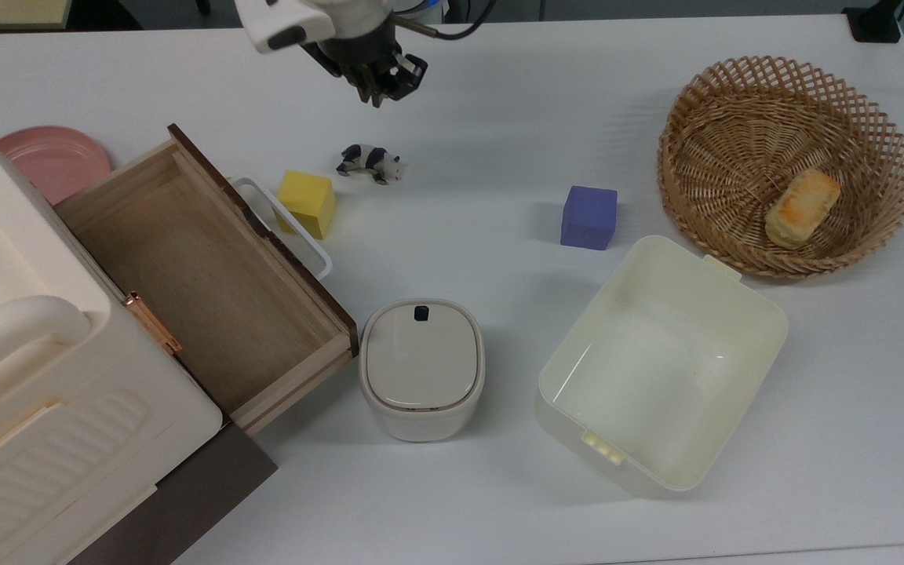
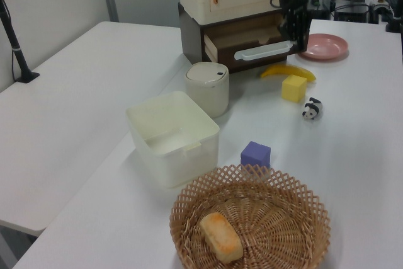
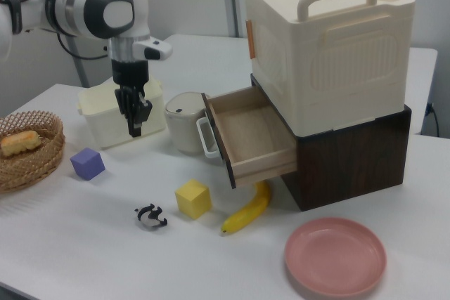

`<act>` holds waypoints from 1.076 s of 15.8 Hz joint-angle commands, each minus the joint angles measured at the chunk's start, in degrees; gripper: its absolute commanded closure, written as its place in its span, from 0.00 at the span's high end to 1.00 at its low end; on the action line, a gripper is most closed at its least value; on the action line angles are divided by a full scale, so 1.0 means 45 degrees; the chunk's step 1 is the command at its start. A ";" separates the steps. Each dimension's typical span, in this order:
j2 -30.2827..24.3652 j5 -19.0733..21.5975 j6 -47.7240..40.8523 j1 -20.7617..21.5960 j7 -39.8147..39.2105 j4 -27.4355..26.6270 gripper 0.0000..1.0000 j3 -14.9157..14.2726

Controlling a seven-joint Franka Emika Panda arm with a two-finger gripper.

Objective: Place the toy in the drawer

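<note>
The small black-and-white panda toy [image 1: 370,162] lay on the white table [image 1: 499,118] just beside the yellow cube [image 1: 307,202] — outside the open light-wood drawer with its dark front and white handle [image 1: 209,282]. The black two-finger gripper [image 1: 384,88] hung above the table, apart from the toy and holding nothing — whether its fingers were parted, I cannot tell.

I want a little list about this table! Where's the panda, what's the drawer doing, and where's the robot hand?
panda: on the table, beside the yellow cube, at
drawer: pulled open, nothing in it
gripper: above the table, apart from the panda, holding nothing
purple cube: between panda and basket in the top view
basket: holds a piece of bread, rim at
bin: open, nothing in it
</note>
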 commanded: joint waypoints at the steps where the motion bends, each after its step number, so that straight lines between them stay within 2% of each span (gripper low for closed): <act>1: -0.0198 0.0098 -0.0183 0.0019 -0.1420 -0.0738 0.14 -0.0080; 4: -0.0198 0.0001 -0.0183 0.0019 -0.3000 -0.1109 0.23 -0.0255; 9: -0.0354 -0.0351 0.0244 0.0116 -0.7568 -0.1636 0.53 -0.1093; 12: -0.0880 -0.0351 0.1221 0.0350 -0.9174 -0.2670 0.92 -0.1407; 13: -0.0978 -0.0371 0.1320 0.0370 -0.9604 -0.2770 1.00 -0.1427; 17: -0.1135 -0.0799 0.1379 0.0507 -1.2101 -0.3003 1.00 -0.1427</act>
